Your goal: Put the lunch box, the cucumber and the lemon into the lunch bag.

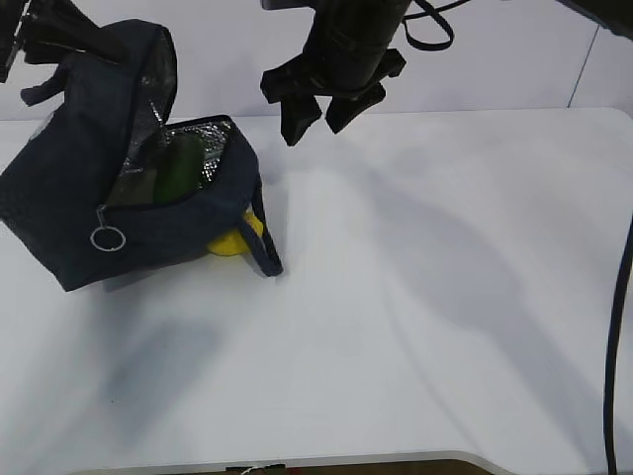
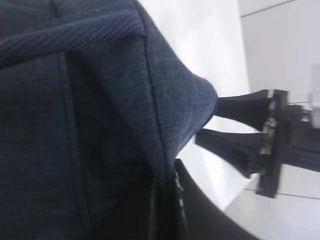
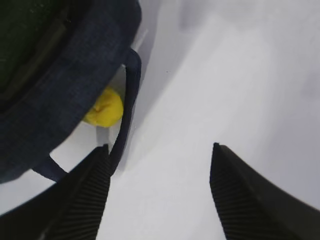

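The lunch bag point(image 1: 119, 198) lies tipped on the table point(image 1: 415, 327), its mouth open toward 1 o'clock with the cucumber point(image 1: 178, 166) inside, and the left gripper point(image 1: 59, 45) pinches the raised flap at 11 o'clock. The lemon point(image 1: 235, 240) sits on the table just outside the bag at its 4 o'clock edge, by a handle loop point(image 1: 265, 247). The right gripper point(image 1: 316, 109) hangs above with fingers spread wide, holding nothing.

A lab-like test bench: bare white table point(image 1: 415, 327) against a plain white panelled wall point(image 1: 514, 59)
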Controlling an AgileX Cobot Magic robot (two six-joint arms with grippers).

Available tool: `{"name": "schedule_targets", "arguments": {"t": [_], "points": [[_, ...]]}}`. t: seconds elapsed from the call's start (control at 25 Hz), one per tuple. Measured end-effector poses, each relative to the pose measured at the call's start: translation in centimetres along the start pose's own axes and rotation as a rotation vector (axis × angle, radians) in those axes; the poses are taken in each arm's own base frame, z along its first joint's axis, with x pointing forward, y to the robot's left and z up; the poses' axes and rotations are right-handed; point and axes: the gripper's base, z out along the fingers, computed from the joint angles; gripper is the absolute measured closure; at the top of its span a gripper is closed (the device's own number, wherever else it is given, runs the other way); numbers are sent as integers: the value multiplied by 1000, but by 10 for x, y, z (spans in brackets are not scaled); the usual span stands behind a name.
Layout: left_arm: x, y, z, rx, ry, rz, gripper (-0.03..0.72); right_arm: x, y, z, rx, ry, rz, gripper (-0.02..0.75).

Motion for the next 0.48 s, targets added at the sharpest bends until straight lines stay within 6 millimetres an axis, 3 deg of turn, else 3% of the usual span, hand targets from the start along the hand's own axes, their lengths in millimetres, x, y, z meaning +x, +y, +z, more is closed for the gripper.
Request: {"name": "schedule_targets", "arguments": {"t": [0.2, 0.48], "points": [[0, -7, 3, 48, -6, -12, 705, 1, 0, -4, 0, -1, 2, 238], [-2, -13, 2, 116, -27, -25, 705, 10, 2, -24, 11, 7, -1, 239]]}}
